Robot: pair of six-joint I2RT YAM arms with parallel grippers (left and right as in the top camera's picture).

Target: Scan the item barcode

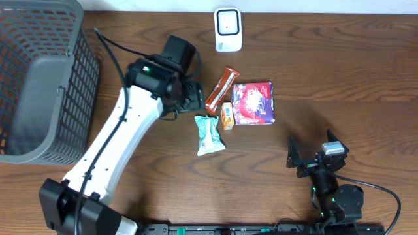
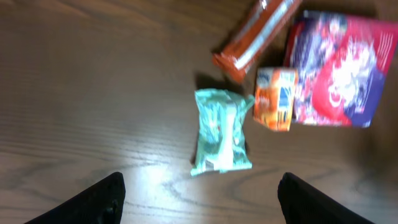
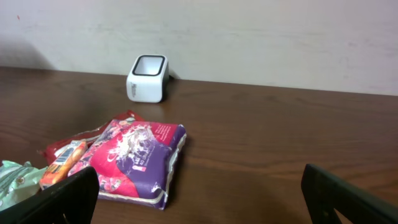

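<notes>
Green packet [image 2: 221, 132] lay dead ahead of our left gripper [image 2: 200, 182], jaws spread, long axis pointing away; right gripper [image 3: 200, 186], also spread, sat farther off.

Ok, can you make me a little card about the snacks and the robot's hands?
snacks: green packet, small orange box, brown bar, purple bag
scanner: white scanner, behind the snacks
basket: grey basket, on the left
left gripper: open, near the green packet, holding nothing
right gripper: open, holding nothing
</notes>
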